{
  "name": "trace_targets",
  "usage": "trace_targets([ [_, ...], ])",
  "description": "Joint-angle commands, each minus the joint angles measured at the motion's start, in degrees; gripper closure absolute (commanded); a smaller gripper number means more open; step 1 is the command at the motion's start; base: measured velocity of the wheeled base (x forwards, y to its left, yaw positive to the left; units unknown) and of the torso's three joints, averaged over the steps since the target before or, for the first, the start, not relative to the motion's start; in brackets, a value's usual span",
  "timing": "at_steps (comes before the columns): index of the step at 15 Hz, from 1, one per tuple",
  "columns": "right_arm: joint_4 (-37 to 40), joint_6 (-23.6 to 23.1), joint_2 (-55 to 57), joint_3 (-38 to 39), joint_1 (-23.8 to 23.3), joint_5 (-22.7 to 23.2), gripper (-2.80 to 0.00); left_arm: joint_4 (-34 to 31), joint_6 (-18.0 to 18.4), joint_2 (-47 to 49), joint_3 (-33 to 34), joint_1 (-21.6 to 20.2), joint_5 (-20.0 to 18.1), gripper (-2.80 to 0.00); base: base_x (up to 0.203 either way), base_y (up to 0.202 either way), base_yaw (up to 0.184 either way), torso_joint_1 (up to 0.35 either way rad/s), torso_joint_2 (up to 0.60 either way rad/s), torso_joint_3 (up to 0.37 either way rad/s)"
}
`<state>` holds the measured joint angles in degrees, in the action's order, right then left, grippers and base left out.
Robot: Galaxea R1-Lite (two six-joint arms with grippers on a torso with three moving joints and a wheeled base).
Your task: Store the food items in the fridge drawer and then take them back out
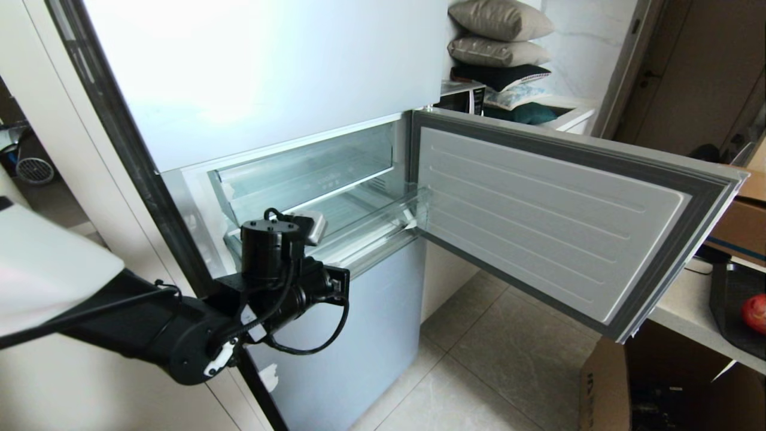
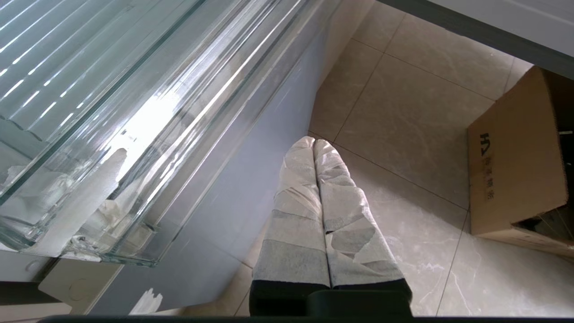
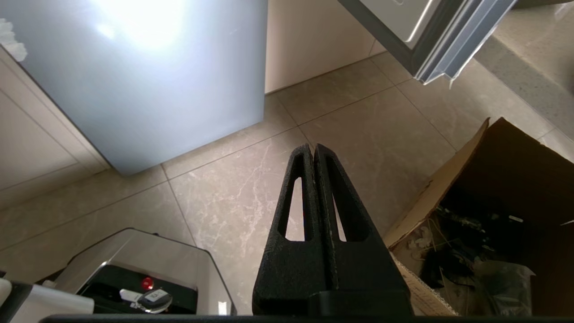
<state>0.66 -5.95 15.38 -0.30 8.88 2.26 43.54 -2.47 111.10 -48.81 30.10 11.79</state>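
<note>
— Head view first, from the left: the left arm [image 1: 197,335] reaches in from the lower left, its wrist just in front of the open fridge compartment, at the left end of the fridge drawer [image 1: 335,230].

— Can you see its fingers there?

— Not from the head. The left wrist view shows them: the left gripper [image 2: 314,142] has its tape-wrapped fingers [image 2: 296,202] pressed together, empty, hanging over the floor tiles [image 2: 403,134], just beside the drawer's clear front wall. White tape scraps [image 2: 85,202] cling to the drawer's corner.

— And the drawer itself?

— Pulled out a little, ribbed floor showing, nothing red in it that I can make out. Moving right, the fridge door [image 1: 550,221] stands swung wide open. Beyond it, at the far right edge, the apple [image 1: 755,313] sits on a dark tray [image 1: 727,299] on the counter [image 1: 688,305], well apart from the drawer.

— The other arm?

— Out of the head view. Its own wrist view shows the right gripper [image 3: 314,147] with black fingers [image 3: 296,197] closed against each other, holding nothing, pointing down at the tiles between the lower fridge panel [image 3: 148,89] and an open cardboard box [image 3: 493,188].
</note>
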Motion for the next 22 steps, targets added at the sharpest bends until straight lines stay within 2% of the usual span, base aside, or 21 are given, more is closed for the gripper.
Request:
trace_targets([
  [1,0.2,0.5,0.3,0.0,3.0,-0.1,0.00,0.8,-0.1,0.8,0.0,-1.0,0.3,0.00,0.000,0.000,0.000,0.000,0.00,0.000],
  [2,0.1,1.3,0.2,0.0,5.5,-0.3,0.00,1.7,-0.1,0.9,0.0,-1.2,0.3,0.00,0.000,0.000,0.000,0.000,0.00,0.000],
  [3,0.0,3.4,0.2,0.1,5.9,-0.9,0.00,1.8,-0.1,0.8,0.2,-1.1,0.3,0.00,0.000,0.000,0.000,0.000,0.00,0.000],
  [6,0.2,5.1,0.7,0.0,2.8,-2.4,0.00,1.8,-0.1,0.8,0.6,-2.1,0.3,0.00,0.000,0.000,0.000,0.000,0.00,0.000],
  [11,-0.2,5.5,0.2,0.1,2.5,-2.6,0.00,1.9,-0.1,2.2,0.6,-2.1,0.7,0.00,0.000,0.000,0.000,0.000,0.00,0.000],
  [13,-0.2,5.2,0.3,0.1,-0.3,-2.6,0.00,2.1,-0.2,2.4,1.2,-2.4,2.2,0.00,0.000,0.000,0.000,0.000,0.00,0.000],
  [16,-0.2,3.5,-2.7,0.1,-9.2,-2.4,0.00,2.7,-0.1,3.3,0.0,-2.1,2.6,0.00,0.000,0.000,0.000,0.000,0.00,0.000],
  [20,0.0,3.8,-12.8,0.0,-9.5,-2.3,0.00,2.8,-0.1,4.7,-1.4,-2.4,2.6,0.00,0.000,0.000,0.000,0.000,0.00,0.000],
  [22,0.1,3.9,-13.6,0.0,-9.3,-2.3,0.00,2.8,-0.1,7.4,-4.2,-2.6,2.7,0.00,0.000,0.000,0.000,0.000,0.00,0.000],
])
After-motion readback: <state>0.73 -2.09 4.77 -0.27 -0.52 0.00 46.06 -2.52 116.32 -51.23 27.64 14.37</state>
